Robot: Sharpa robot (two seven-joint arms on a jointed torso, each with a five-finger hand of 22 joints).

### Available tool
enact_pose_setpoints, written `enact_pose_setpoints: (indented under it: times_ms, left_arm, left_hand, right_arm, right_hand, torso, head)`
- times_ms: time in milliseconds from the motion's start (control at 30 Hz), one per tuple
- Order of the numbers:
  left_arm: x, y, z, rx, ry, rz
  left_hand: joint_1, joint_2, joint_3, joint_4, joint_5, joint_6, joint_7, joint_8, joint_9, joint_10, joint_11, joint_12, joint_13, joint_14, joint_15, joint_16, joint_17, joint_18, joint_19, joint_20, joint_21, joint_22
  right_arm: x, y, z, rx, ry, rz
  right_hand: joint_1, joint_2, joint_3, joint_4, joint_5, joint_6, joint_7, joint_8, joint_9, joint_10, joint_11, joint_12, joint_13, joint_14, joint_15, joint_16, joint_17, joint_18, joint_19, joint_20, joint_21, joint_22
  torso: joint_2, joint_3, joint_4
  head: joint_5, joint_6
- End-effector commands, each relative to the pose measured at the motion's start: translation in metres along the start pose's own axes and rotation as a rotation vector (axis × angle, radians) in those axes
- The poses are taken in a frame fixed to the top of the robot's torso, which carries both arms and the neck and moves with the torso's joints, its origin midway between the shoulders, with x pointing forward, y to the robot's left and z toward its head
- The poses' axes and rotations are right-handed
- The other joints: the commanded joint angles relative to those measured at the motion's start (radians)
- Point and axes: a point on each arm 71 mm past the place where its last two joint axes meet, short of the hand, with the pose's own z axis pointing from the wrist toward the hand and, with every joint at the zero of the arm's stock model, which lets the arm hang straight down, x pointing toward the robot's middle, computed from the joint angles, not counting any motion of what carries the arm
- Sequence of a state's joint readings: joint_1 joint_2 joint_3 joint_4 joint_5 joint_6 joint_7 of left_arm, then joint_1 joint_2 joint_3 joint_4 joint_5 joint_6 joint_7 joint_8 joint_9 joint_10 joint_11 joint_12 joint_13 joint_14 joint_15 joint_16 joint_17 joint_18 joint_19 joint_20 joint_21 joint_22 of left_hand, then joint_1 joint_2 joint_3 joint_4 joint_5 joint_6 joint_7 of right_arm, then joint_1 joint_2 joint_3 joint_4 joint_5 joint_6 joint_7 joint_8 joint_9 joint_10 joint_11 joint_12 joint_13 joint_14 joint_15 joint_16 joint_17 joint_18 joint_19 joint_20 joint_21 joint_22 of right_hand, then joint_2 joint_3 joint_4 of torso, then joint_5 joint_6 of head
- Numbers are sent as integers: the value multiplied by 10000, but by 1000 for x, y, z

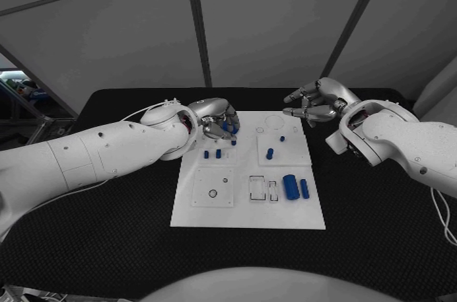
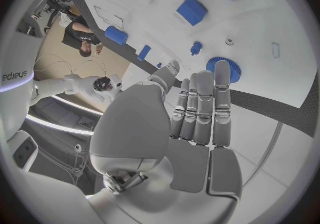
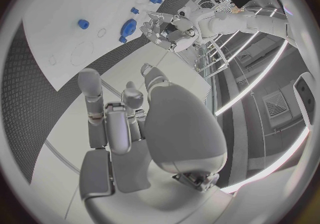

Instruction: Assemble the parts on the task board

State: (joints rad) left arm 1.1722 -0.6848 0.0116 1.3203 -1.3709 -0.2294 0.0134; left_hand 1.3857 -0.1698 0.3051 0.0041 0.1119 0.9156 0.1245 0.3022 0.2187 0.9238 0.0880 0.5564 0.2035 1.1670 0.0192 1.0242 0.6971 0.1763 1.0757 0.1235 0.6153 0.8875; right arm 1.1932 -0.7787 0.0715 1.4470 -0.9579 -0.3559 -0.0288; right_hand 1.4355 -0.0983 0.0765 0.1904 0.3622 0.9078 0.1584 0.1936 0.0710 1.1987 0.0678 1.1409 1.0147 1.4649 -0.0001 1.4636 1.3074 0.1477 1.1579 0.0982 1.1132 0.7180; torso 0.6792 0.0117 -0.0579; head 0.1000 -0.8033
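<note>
Left hand (image 1: 217,119) sits over the far-left corner of the board (image 1: 191,213), silver fingers pointing down at a round blue gear (image 2: 223,66) with a ridged, toothed rim. From the left wrist view the fingers (image 2: 203,106) lie straight and close together, with the tips right at the gear's edge, but honestly I can't tell whether they're actually gripping it or just touching it.

Right hand (image 1: 314,102) hangs past the board's far-right corner, over the black table (image 1: 114,249). Its fingers are loosely curled and spread, with nothing in them.

The board is a flat, smooth white plate lying in the middle of the table, which has a fine woven-looking texture. Stuff on it:

- two small blue pegs (image 1: 212,154) standing side by side just this side of the left hand
- a short blue cylinder (image 1: 269,153) on the raised square panel at the right, with a tiny blue pin (image 1: 282,139) beyond it
- a fat blue cylinder (image 1: 290,188) lying in the near-right area, with a thinner blue bar (image 1: 304,188) right beside it
- two rectangular slots (image 1: 257,188) just left of those
- a square panel (image 1: 214,186) at near left with a small round hole in it
- a faint circular outline (image 1: 274,122) near the far edge
</note>
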Motion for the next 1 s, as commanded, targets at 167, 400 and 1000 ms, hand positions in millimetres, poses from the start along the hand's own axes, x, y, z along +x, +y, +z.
enact_pose_setpoints:
  times_ms: [167,400,1000]
  left_arm:
    - [2,-2,4,193,210,1229]
    - [7,-3,8,54,607,1525]
    - [15,-3,17,-216,1149,1628]
  left_hand:
    - [-52,-83,174,-45,12,389,-75,-83,-225,65,-20,-4,-200,442,-31,890,718,55,215,-31,212,164]
    - [-126,-111,247,-79,0,638,-121,-123,-384,135,-40,-24,-363,737,-42,1478,1195,55,316,-50,370,326]
    - [-172,-81,487,-176,1,799,-53,-354,-728,386,-117,-80,-663,1484,-117,2634,2351,-53,875,-123,1345,1123]
  right_arm:
    - [0,2,0,-120,-5,24]
    - [0,3,1,-135,2,30]
    - [2,4,1,-166,29,41]
  right_hand:
    - [-57,18,52,-3,27,-55,-15,69,-9,-42,5,-32,-10,564,-70,-58,764,69,-68,17,-35,-8]
    - [-57,18,52,-3,27,-55,-15,69,-9,-42,5,-32,-10,564,-70,-58,764,69,-68,17,-35,-8]
    - [-57,18,52,-3,27,-55,-15,69,-9,-42,5,-32,-10,564,-70,-58,764,69,-68,17,-35,-8]
  torso:
    - [1,-7,13]
    - [1,-5,13]
    - [2,-11,15]
  head:
    - [-41,2]
    - [-11,-38]
    - [-18,-49]
